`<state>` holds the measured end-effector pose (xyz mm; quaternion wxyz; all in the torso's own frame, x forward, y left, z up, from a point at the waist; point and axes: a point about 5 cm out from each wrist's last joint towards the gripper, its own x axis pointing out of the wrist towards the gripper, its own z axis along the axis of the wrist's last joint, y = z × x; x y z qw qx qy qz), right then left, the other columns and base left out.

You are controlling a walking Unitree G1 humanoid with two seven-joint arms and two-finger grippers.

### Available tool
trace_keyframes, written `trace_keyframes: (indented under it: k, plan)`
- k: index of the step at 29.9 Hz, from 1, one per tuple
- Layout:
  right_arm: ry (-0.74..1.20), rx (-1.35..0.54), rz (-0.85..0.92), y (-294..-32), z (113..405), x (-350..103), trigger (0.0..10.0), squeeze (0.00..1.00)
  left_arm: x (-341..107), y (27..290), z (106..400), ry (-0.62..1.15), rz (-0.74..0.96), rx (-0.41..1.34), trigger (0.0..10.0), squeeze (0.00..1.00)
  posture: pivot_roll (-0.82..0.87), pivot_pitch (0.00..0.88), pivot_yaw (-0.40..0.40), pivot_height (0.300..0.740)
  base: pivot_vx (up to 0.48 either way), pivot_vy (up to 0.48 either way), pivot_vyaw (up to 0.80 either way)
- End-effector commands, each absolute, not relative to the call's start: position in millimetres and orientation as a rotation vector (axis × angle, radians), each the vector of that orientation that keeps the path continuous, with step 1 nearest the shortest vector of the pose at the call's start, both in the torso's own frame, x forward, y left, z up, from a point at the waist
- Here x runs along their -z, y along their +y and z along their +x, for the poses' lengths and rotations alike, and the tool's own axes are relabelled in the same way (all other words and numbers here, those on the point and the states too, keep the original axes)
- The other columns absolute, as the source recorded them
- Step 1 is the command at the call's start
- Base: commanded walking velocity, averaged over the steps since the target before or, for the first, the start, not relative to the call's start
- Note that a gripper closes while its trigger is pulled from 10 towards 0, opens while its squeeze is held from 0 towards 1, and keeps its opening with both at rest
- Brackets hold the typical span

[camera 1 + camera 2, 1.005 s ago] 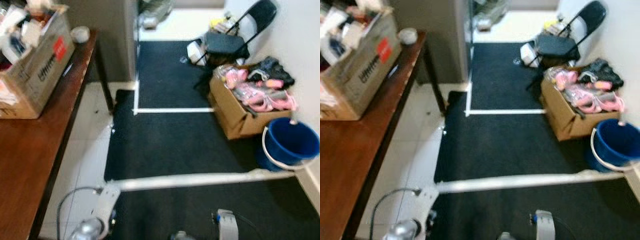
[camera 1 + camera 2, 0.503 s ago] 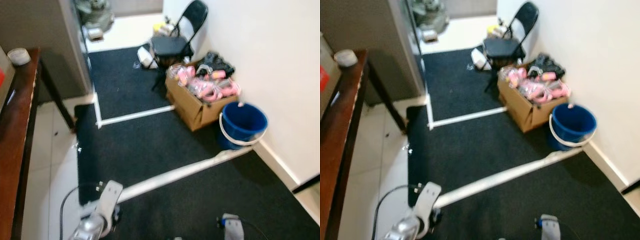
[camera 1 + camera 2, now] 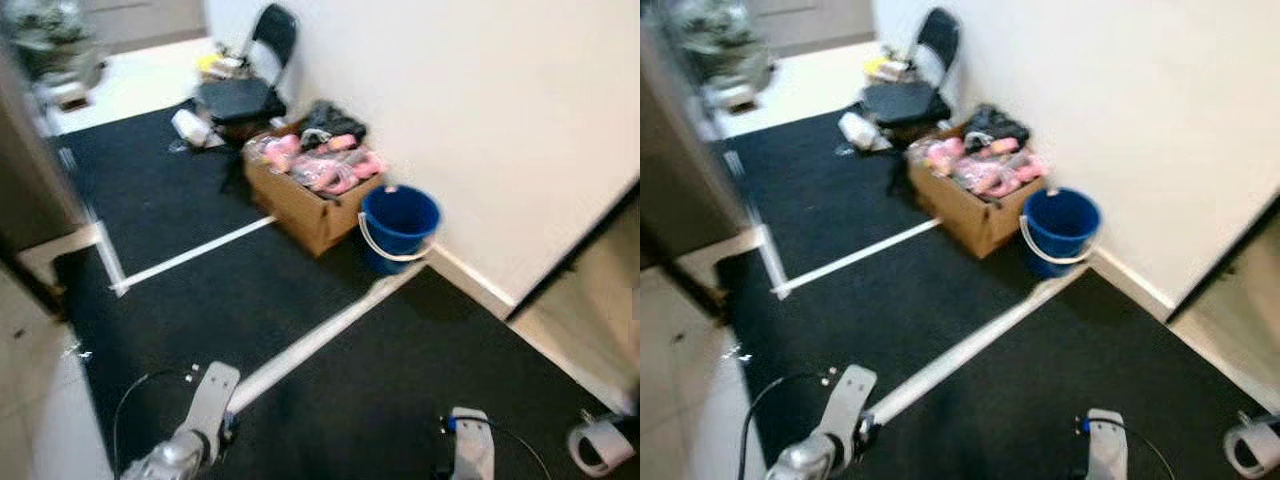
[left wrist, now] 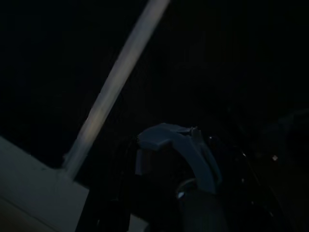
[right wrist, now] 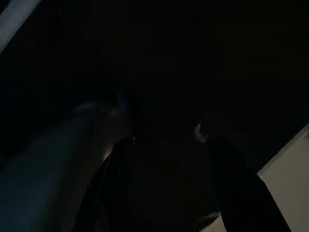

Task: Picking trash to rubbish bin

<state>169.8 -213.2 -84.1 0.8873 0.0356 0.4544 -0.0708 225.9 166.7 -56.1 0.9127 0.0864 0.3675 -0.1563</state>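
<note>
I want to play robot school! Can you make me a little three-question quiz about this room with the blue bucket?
1. True or false: the blue bucket stands beside the cardboard box, against the white wall.
2. What fills the cardboard box? A) pink things B) green bottles C) books
3. Fill in: the folding chair beyond the box is ____ in colour.

Key: 1 true. 2 A. 3 black.

Bonus fact: both arms hang low over the dark carpet, and a white roll lies on the floor to the robot's right.
</note>
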Motion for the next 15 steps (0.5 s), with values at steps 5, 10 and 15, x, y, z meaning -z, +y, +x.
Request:
trace_keyframes:
  k: [5, 10, 15]
  plan:
    - [0.951, 0.126, 0.059, -213.1, 165.8, 85.8, 10.0, 0.00, 58.3, 165.7, 221.6, 0.757, 0.126, 0.317, 10.0, 0.00, 0.04, 0.120, 0.019, 0.740, 0.000, 0.000, 0.00]
    - [0.933, 0.098, 0.044, -211.6, 169.6, 84.0, 10.0, 0.00, 55.0, 164.6, 225.8, 0.732, 0.068, 0.307, 10.0, 0.00, 0.04, 0.121, 0.022, 0.740, 0.000, 0.000, 0.00]
    - [0.922, 0.076, 0.023, -208.8, 172.7, 82.9, 10.0, 0.00, 53.9, 163.9, 227.0, 0.722, 0.054, 0.310, 10.0, 0.00, 0.04, 0.121, 0.022, 0.740, 0.155, 0.000, 0.00]
